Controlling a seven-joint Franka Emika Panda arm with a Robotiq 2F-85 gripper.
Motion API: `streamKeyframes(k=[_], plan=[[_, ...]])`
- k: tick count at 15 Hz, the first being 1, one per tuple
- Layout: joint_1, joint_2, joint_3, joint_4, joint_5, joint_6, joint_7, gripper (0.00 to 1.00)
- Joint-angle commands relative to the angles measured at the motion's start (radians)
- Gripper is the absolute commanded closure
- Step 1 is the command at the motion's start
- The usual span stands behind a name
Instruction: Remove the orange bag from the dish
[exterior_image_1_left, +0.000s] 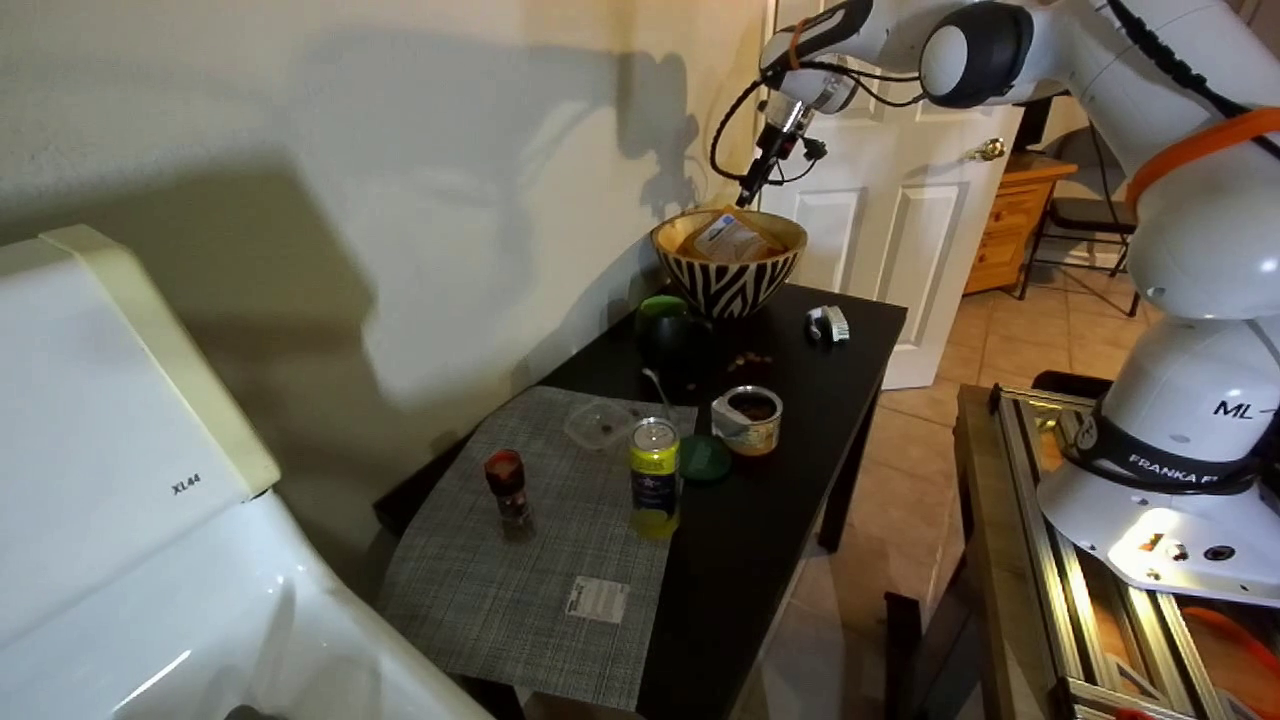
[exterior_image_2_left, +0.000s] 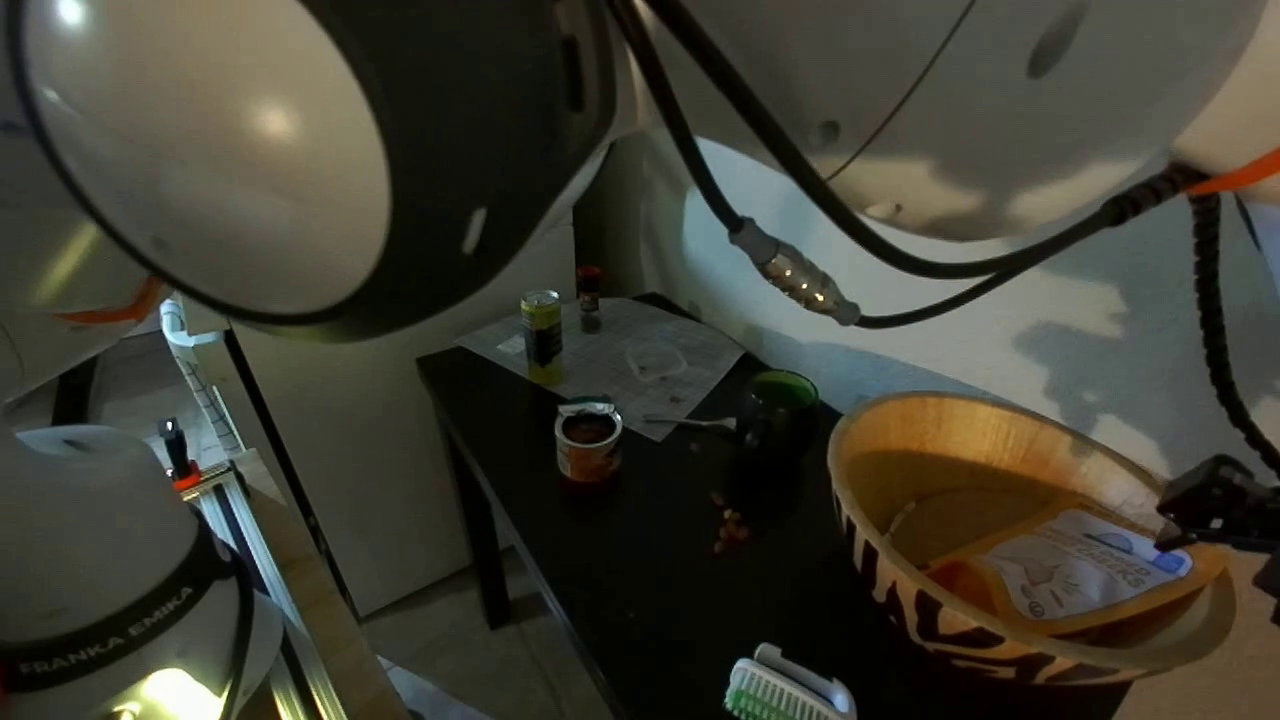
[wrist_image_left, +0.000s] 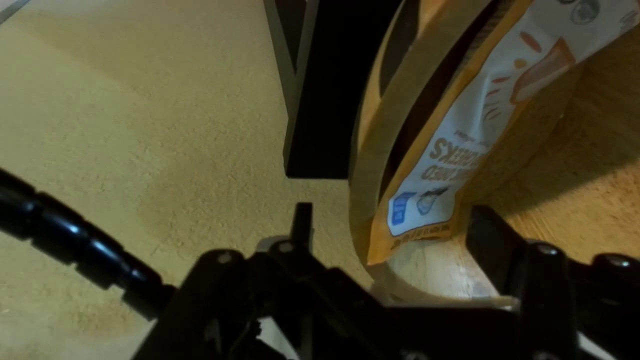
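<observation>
orange bag (exterior_image_2_left: 1085, 570) lies inside the dish (exterior_image_1_left: 728, 288); the end effector (wrist_image_left: 392, 222) stands spread apart, so grasp and removal seemingly remain.

In both exterior views, the black table (exterior_image_1_left: 820, 395) is faced downward from opposite ends: zebra-striped bowl (exterior_image_1_left: 735, 290) far in an exterior view, bowl (exterior_image_2_left: 930, 435) near right in an exterior view. In the wrist view, the orange bag (wrist_image_left: 450, 165) is seen closely.

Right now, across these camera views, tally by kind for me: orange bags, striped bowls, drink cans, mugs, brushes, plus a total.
Orange bag: 1
Striped bowl: 1
Drink can: 1
Mug: 1
Brush: 1
Total: 5
</observation>
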Motion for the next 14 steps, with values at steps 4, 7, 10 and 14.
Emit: streamKeyframes(k=[4,7,10,14], plan=[[-0.016,-0.031,0.057,-0.045,0.066,0.039,-0.064,0.32],[-0.013,-0.033,0.064,-0.04,0.075,0.044,-0.08,0.28],[-0.009,-0.027,0.063,-0.035,0.069,0.048,-0.081,0.28],[-0.006,-0.021,0.061,-0.026,0.064,0.05,-0.086,0.28]])
